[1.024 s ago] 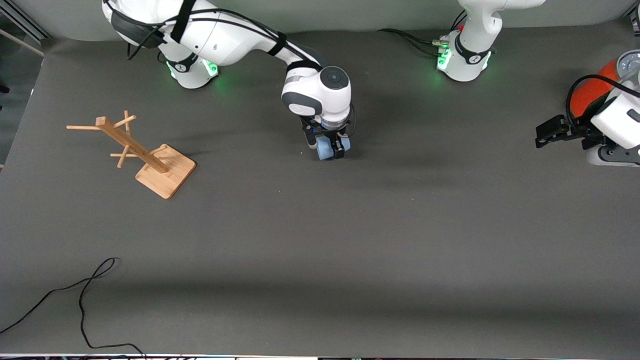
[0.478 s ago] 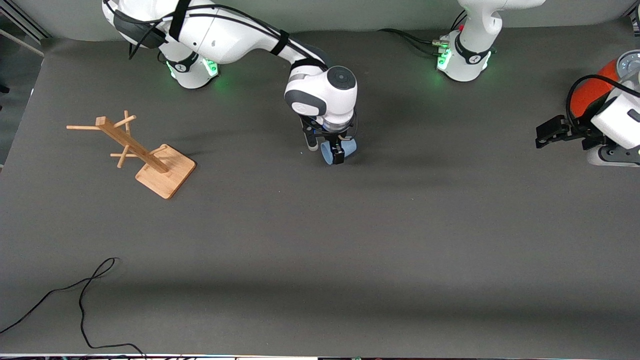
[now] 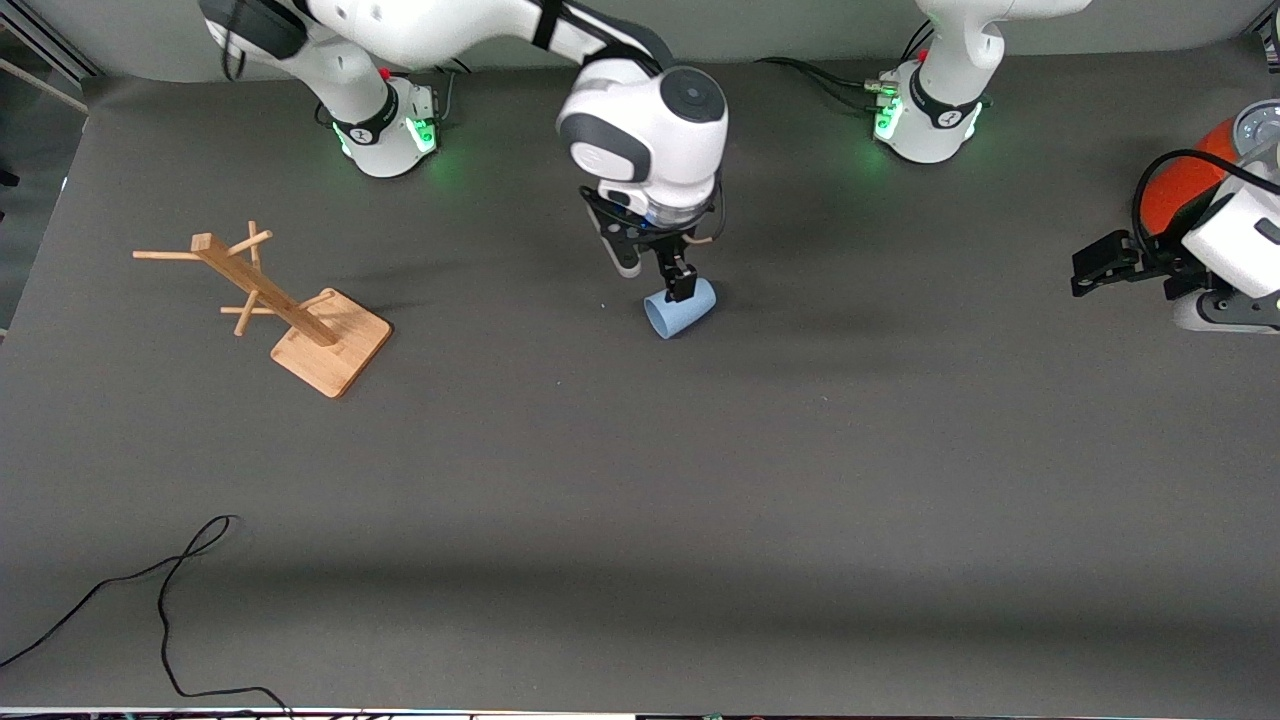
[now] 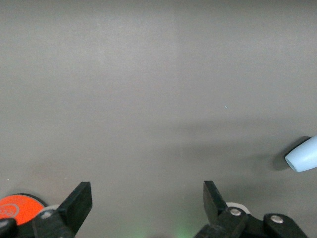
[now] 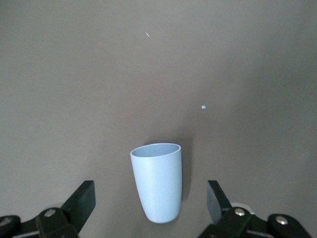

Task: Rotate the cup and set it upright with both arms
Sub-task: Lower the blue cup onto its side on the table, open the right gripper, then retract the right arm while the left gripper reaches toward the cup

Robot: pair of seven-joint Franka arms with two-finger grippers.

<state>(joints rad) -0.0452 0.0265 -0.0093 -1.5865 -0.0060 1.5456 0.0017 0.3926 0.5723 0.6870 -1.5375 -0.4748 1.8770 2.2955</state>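
The light-blue cup (image 3: 680, 308) lies on its side on the grey table, mid-table and nearer the robots' bases. My right gripper (image 3: 655, 280) hangs just above it, open and empty. In the right wrist view the cup (image 5: 157, 186) lies between the spread fingers (image 5: 81, 201) without touching them, its mouth pointing to the top of the picture. My left gripper (image 3: 1085, 270) waits open and empty at the left arm's end of the table. In the left wrist view the gripper (image 4: 146, 203) is over bare table, and the cup (image 4: 303, 154) shows at the edge.
A wooden rack (image 3: 270, 300) stands toward the right arm's end of the table. A big orange-red can (image 3: 1180, 185) stands by the left arm's hand and also shows in the left wrist view (image 4: 15, 206). A black cable (image 3: 170, 600) lies near the front edge.
My right gripper turned the cup on the table, let go of it and rose above it. The cup now lies on its side, free. The left arm has not moved.
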